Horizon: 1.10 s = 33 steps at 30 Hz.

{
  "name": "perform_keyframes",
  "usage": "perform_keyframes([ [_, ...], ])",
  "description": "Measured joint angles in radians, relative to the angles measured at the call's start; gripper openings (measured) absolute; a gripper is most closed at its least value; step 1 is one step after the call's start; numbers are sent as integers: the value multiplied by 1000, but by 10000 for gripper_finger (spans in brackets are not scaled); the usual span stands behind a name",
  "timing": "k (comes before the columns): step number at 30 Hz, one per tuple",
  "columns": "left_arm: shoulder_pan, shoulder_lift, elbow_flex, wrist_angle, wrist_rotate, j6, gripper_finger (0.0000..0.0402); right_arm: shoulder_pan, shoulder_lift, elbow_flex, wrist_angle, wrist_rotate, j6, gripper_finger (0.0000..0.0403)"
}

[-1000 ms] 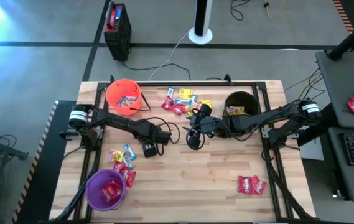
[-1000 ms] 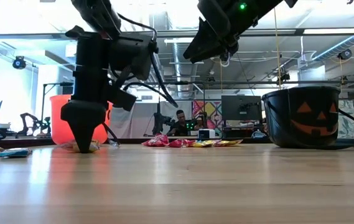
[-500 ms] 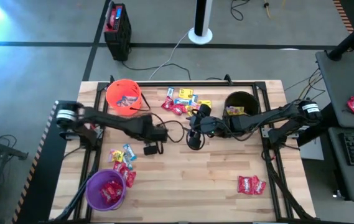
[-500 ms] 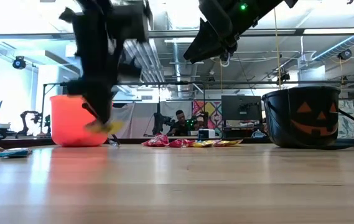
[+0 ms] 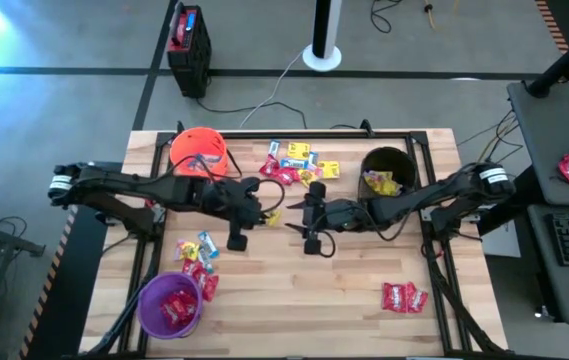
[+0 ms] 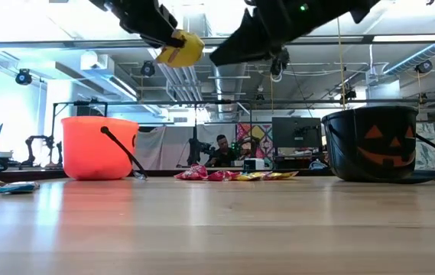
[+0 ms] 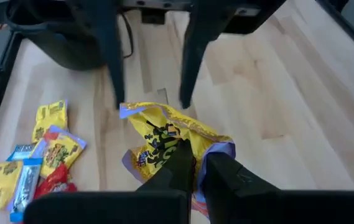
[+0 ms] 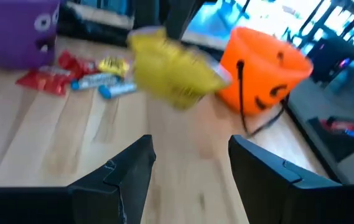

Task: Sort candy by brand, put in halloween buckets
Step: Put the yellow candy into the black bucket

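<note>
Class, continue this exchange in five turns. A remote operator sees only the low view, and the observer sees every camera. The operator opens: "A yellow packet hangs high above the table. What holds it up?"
Observer: The left gripper. The left wrist view shows its fingers shut on the yellow packet.
Operator: And the other arm beside it?
Observer: The right gripper has its fingers open and empty, and points at the packet.
Operator: I see only the outside of the black bucket. Is anything in it?
Observer: From above, yellow candies lie inside it.
</note>
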Motion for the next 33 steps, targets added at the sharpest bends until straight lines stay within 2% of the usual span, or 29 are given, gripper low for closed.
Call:
perform_keyframes([
  [7,0,22,0,13,19,-2,2,-1,16,10,91,-4,-64,201],
  [16,0,52,0,62,42,36,2,-1,28,35,65,-73,-79,176],
  [20,0,52,10,65,43,38,3,-1,27,35,51,-86,-78,140],
  [26,0,52,12,71,42,42,20,0,27,35,46,-94,-93,26],
  [30,0,50,15,43,14,17,36,-1,14,35,9,-74,-90,12],
  [33,1,47,16,15,13,6,67,0,-14,45,-97,-1,-64,9],
])
